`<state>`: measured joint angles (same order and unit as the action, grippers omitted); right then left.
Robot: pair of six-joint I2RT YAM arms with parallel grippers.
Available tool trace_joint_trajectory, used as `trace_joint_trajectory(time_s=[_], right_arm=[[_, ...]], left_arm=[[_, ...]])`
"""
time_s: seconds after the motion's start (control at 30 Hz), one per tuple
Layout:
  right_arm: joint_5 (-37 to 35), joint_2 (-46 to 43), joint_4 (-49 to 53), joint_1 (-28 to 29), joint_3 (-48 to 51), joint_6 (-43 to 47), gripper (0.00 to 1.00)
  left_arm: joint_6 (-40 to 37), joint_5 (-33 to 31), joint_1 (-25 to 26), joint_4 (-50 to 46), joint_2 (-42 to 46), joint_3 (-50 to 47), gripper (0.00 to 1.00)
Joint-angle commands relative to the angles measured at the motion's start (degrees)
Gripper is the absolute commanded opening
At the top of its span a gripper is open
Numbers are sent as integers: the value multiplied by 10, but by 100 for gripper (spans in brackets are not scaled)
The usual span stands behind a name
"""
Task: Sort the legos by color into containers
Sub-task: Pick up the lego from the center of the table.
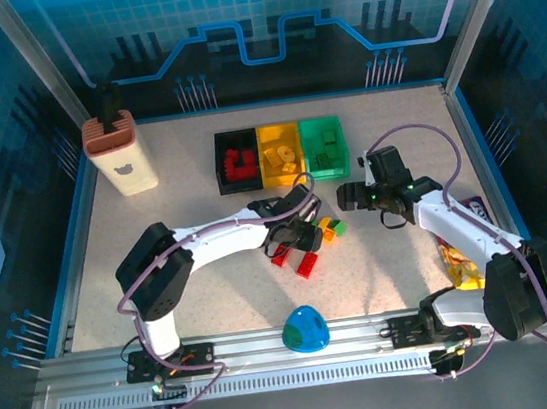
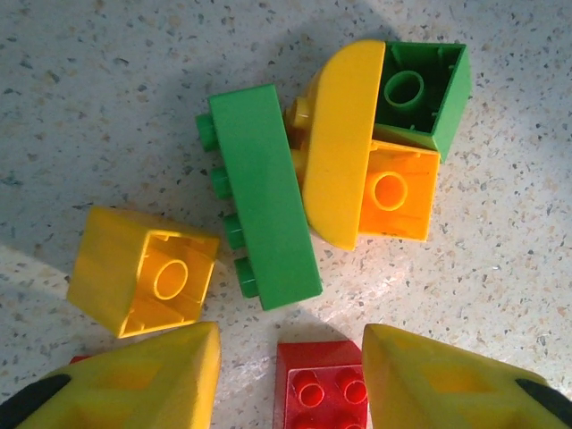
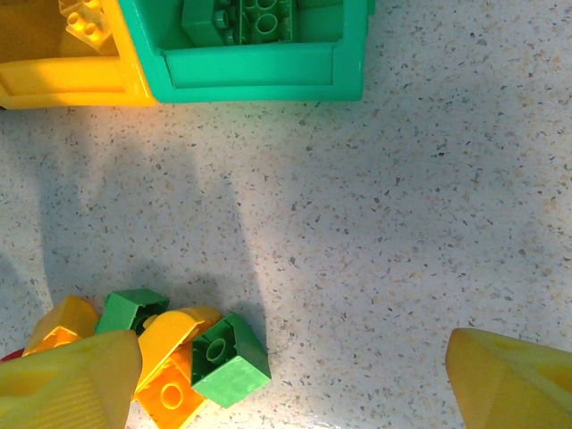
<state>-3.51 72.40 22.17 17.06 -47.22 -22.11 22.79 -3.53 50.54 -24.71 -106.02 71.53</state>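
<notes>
We see our left gripper (image 2: 290, 344) spread over a red brick (image 2: 322, 393), half cut off. Our right gripper (image 3: 293, 357) gapes over bare table (image 3: 375, 223).

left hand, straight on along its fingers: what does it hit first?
Most likely the red brick, which lies studs up in the gap of the open left hand. The long green brick lies just beyond it. Depth is unclear in the wrist view, so the fingertips may touch the table alongside it.

Legos (image 1: 308, 264) before containers (image 1: 303, 150), bags (image 1: 460, 267) seemingly far right
</notes>
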Motion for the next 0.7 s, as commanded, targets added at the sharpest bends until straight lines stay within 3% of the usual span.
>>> trace_joint_trajectory(time_s=[0.0, 0.67], right_arm=[[10, -13, -14, -11, 8, -8, 89], [13, -56, -9, -31, 40, -10, 88]], left_arm=[[-12, 8, 5, -22, -19, 23, 46], [-32, -55, 4, -74, -102, 101, 40]])
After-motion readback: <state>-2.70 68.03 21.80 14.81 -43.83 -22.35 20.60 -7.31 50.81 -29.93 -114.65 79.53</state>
